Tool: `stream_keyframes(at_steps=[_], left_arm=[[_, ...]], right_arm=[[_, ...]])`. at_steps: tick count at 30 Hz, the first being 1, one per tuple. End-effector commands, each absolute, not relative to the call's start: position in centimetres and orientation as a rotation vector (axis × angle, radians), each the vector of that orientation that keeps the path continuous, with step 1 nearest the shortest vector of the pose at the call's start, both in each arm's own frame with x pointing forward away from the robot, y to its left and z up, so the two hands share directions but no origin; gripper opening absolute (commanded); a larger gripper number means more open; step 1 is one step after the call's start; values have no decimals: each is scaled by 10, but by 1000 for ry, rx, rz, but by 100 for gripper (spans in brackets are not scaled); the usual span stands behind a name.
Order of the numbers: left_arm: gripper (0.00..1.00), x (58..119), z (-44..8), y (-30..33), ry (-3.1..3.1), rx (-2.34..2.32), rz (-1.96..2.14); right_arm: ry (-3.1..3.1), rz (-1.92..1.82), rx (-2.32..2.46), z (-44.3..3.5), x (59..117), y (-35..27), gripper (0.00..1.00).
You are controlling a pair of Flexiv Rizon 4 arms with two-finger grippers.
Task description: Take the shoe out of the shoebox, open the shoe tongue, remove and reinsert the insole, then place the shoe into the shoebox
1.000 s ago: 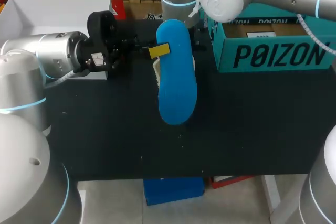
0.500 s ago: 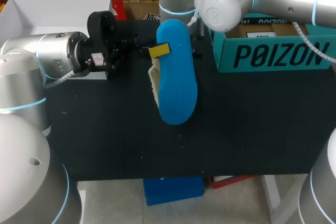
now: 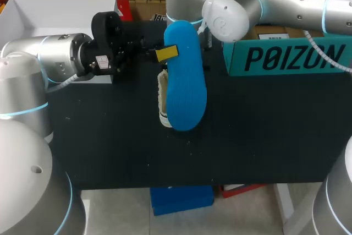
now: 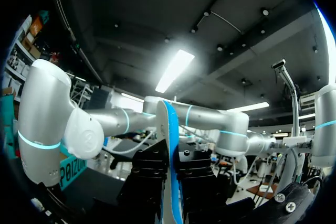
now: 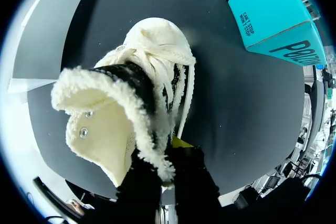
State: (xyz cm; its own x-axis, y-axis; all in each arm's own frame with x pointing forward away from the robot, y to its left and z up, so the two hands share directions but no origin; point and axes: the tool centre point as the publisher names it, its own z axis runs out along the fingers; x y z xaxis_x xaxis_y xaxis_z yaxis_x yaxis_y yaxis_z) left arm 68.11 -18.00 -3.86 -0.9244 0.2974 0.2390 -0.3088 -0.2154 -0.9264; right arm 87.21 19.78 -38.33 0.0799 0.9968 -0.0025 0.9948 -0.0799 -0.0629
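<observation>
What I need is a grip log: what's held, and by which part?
The left end effector clamps the blue insole; the right end effector seems to pinch the shoe's fleece edge.

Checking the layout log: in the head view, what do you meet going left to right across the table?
First the white open box, then the shoe, blue insole held over it, then the teal shoebox.

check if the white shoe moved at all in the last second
Yes. The white shoe has drifted toward the robot's side of the table, away from the teal shoebox. It now reaches the near tip of the blue insole, which has stayed put.
</observation>
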Motion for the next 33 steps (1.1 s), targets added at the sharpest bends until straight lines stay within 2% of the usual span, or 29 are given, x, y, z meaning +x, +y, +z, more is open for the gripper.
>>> stream_keyframes(at_steps=[1, 13, 14, 15, 16, 33], left_arm=[[0, 680, -40, -181, -1670, 15, 2189], [0, 680, -40, -181, -1670, 15, 2189], [0, 680, -40, -181, -1670, 15, 2189], [0, 680, -40, -181, -1670, 15, 2189], [0, 680, -40, -181, -1670, 15, 2189], [0, 680, -40, -181, -1670, 15, 2189]], right_arm=[[-2093, 62, -2273, -392, 872, 197, 0], [-2091, 73, -2302, -407, 866, 187, 0], [-2112, 68, -2306, -407, 865, 186, 6], [-2115, 70, -2307, -406, 865, 187, 49], [-2113, 69, -2307, -405, 864, 186, 100], [-2143, -68, -2268, -364, 860, 175, 100]])
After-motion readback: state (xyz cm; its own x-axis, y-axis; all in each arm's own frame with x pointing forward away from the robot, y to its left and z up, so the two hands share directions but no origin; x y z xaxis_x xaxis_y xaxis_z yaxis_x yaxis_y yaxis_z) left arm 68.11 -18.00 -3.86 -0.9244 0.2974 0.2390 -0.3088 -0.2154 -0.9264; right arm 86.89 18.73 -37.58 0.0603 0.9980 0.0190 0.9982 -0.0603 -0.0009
